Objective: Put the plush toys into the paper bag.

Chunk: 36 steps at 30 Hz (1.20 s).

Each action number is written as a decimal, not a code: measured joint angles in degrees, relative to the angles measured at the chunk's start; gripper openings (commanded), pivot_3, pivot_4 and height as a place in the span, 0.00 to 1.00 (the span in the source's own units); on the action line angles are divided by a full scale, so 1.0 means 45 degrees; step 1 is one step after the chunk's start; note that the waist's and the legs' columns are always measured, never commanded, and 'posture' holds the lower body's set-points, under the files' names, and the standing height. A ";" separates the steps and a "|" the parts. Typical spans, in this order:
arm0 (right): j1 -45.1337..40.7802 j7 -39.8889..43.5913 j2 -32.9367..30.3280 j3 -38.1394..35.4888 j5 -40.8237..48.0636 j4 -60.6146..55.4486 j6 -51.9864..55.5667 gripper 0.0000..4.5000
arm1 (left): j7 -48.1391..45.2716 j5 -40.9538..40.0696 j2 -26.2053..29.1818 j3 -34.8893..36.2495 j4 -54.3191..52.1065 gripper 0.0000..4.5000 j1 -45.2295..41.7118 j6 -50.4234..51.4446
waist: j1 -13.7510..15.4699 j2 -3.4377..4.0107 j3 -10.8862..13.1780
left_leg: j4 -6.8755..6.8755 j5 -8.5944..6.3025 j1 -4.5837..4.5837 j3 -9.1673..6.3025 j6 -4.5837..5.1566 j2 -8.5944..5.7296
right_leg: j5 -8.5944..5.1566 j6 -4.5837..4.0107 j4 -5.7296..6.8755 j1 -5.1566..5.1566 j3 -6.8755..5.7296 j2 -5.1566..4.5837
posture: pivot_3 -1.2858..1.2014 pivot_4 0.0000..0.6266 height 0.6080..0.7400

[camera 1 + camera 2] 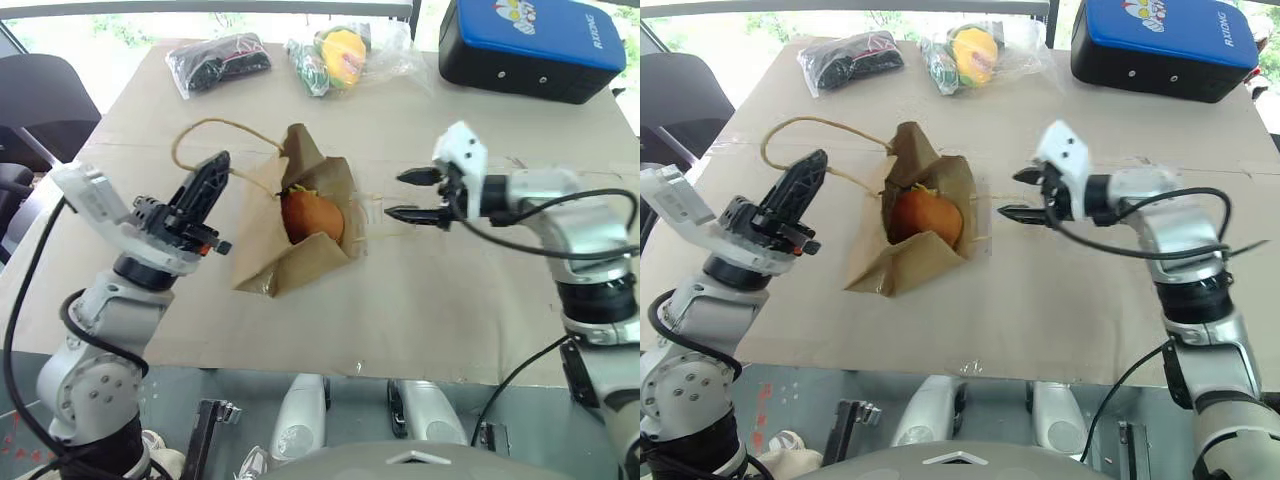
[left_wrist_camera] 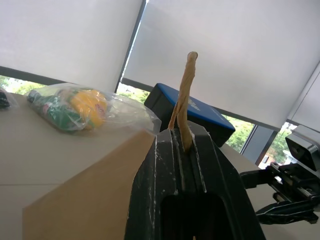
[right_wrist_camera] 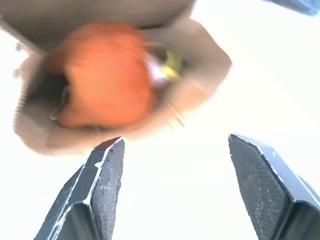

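Note:
The brown paper bag (image 1: 268, 268) lies on the table with its mouth open. The orange-brown plush toy (image 1: 312, 216) sits inside the mouth. In the right wrist view a bit of white and yellow (image 3: 167, 70) shows behind the orange toy (image 3: 105, 75), also inside the bag. My left gripper (image 1: 222, 160) is raised at the bag's left, shut on one tan cord handle (image 2: 186, 90), which stands up between its fingers. The handle's loop (image 1: 200, 125) trails over the table. To the bag's right, my right gripper (image 1: 394, 195) is open and holds nothing; it points at the bag's mouth.
At the table's far edge lie a black item in clear plastic (image 1: 218, 62), a yellow-green plush in clear plastic (image 1: 338, 55) and a blue-and-black hard case (image 1: 535, 45). A dark chair (image 1: 40, 95) stands off the table's left side.

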 measured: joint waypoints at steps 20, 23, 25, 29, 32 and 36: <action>0.0598 -0.4681 0.7298 -0.3739 0.3671 0.1628 0.1727 0.11 | -0.0495 -0.0636 0.0811 0.0237 0.0459 0.00 -0.0354 0.0039 | -0.0269 0.0010 0.0004 | -0.0012 0.0000 0.0007 0.0009 0.0000 0.0017 | 0.0000 0.0002 0.0001 -0.0007 0.0016 0.0030 | 0.52 0.24 1.00; 0.0079 -0.4443 0.7329 -0.3891 0.4901 0.1399 0.1361 0.02 | -0.0454 -0.0756 0.0822 0.0248 0.0841 0.00 -0.0791 0.0037 | -0.0264 0.0013 0.0006 | -0.0011 0.0000 0.0006 0.0013 0.0001 0.0015 | 0.0000 0.0002 0.0001 -0.0006 0.0017 0.0026 | 0.52 0.24 1.00; -0.0528 -0.4405 0.7169 -0.3878 0.5646 0.0950 0.1215 0.02 | -0.0386 -0.0810 0.0826 0.0278 0.1294 0.00 -0.1224 0.0032 | -0.0281 0.0014 0.0006 | -0.0011 0.0000 0.0008 0.0009 0.0001 0.0015 | 0.0000 0.0002 0.0003 -0.0006 0.0013 0.0028 | 0.52 0.24 1.00; -0.2162 -0.4737 0.6732 -0.3642 0.6727 0.0354 0.1037 0.02 | -0.0809 -0.0668 0.1021 0.0154 0.3081 0.00 -0.3030 0.0029 | -0.0295 0.0022 0.0012 | -0.0012 0.0000 0.0006 -0.0004 0.0001 0.0017 | 0.0000 0.0001 0.0011 -0.0012 -0.0001 0.0036 | 0.52 0.24 1.00; -0.3135 -0.5193 0.5953 -0.3450 0.7374 -0.0060 0.0943 0.02 | -0.1791 0.0132 0.1263 -0.0471 0.4829 0.00 -0.4701 0.0011 | -0.0231 0.0016 0.0008 | -0.0012 0.0000 -0.0008 -0.0007 0.0000 0.0013 | 0.0000 0.0002 -0.0002 -0.0012 -0.0010 0.0031 | 0.52 0.24 1.00; -0.2041 -0.5622 0.4437 -0.2990 0.7347 -0.0935 0.0838 0.02 | -0.3238 0.1390 0.1119 -0.1711 0.6489 0.00 -0.5878 -0.0061 | -0.0199 -0.0002 -0.0004 | -0.0011 0.0000 -0.0031 -0.0006 0.0000 0.0002 | -0.0002 0.0006 -0.0026 -0.0013 -0.0017 0.0014 | 0.52 0.24 1.00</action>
